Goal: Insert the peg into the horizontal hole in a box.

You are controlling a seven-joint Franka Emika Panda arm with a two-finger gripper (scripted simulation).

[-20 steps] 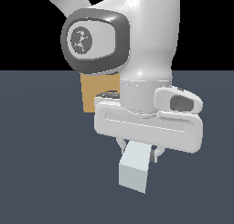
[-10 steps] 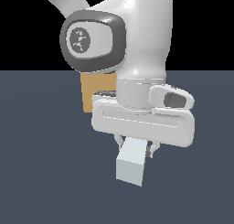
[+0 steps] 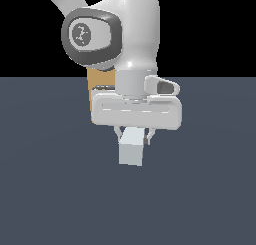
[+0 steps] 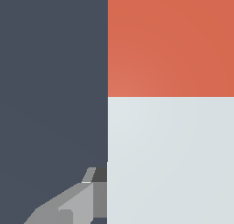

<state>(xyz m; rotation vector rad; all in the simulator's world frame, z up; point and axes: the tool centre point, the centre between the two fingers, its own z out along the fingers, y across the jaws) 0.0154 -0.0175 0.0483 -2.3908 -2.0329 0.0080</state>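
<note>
My gripper (image 3: 133, 135) is shut on the peg (image 3: 132, 148), whose pale grey-white end faces the exterior camera below the hand. In the wrist view the peg (image 4: 169, 159) fills much of the frame, with its orange-red end (image 4: 170, 42) farther along and one grey finger (image 4: 75, 202) against its side. The tan box (image 3: 96, 86) stands behind my arm toward the exterior view's left; only a strip of it shows. The hole is hidden by my arm.
My white arm (image 3: 120, 34) fills the upper middle of the exterior view and covers most of the box. The dark grey-blue floor (image 3: 45, 189) spreads all around.
My hand with the peg has shifted slightly toward the exterior view's left across the frames. The peg stays gripped.
</note>
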